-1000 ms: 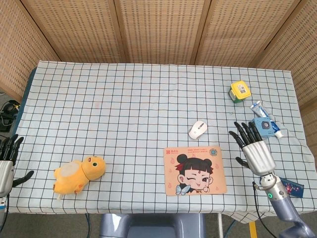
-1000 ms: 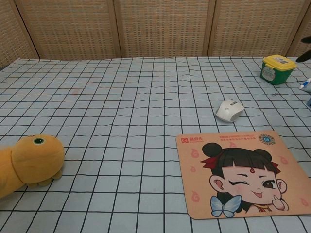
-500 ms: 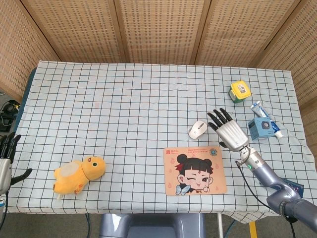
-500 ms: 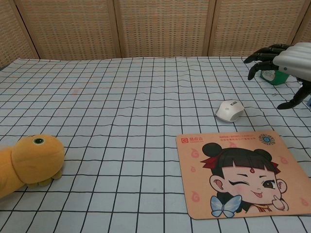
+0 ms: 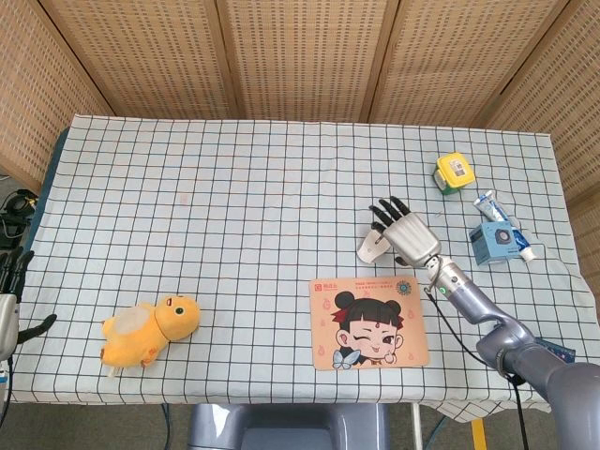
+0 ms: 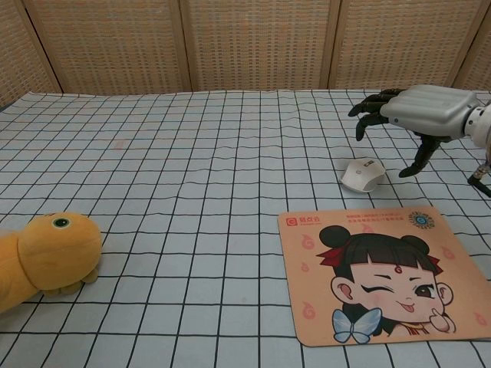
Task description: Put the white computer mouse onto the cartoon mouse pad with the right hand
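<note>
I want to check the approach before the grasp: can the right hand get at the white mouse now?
Probably yes. The right hand hovers open just above the mouse, and nothing lies between them; the mouse pad sits nearer the camera.

Mouse half covered by right hand in head view. Left hand cut by frame edge. Plush toy cropped in chest view.

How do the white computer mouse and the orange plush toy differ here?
The white computer mouse is small, hard and smooth, lying under the right hand. The orange plush toy is larger, soft, and lies far from that hand, near the table's left side. Both rest on the checked tablecloth.
</note>
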You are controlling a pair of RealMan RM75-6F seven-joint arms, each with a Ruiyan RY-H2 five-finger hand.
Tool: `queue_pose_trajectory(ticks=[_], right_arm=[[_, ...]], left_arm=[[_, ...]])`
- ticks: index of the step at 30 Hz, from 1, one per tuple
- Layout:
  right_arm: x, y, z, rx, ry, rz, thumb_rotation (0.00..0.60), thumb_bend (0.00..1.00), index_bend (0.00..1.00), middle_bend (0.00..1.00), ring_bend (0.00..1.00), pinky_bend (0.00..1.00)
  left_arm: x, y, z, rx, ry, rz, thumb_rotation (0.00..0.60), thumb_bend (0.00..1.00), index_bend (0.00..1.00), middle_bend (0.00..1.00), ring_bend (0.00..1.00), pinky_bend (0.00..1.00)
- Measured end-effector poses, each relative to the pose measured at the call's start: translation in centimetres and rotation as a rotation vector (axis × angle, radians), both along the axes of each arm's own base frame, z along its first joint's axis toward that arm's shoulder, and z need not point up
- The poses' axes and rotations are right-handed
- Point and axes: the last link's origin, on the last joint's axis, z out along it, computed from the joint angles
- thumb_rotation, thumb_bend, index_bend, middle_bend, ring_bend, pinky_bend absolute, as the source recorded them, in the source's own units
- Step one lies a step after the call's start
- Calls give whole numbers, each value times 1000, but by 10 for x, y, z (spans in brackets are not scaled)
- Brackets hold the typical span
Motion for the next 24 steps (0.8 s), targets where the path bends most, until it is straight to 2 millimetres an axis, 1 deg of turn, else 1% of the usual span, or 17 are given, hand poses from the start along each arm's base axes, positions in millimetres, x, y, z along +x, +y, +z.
queue_pose_trajectory(ticks=[7, 11, 13, 24], right_arm=[[1, -2, -15, 30, 22, -1, 600, 182, 275, 96, 43, 83], [0, -6, -22, 41, 43, -12, 600, 181, 257, 66, 2, 42], [0, -8, -25, 42, 53, -13, 600, 181, 258, 63, 0, 37], [-1, -9, -36, 56, 62, -19, 600, 183, 339, 101, 0, 61]], left_arm=[[-3, 3, 0, -2, -3, 12, 600, 0, 0, 0, 0, 0], [-5, 4, -1, -4, -3, 20, 600, 0, 0, 0, 0, 0], [-5, 4, -1, -4, -2, 21, 600, 0, 0, 0, 0, 0], [-7, 6, -2, -5, 1, 29, 600, 0, 0, 0, 0, 0]])
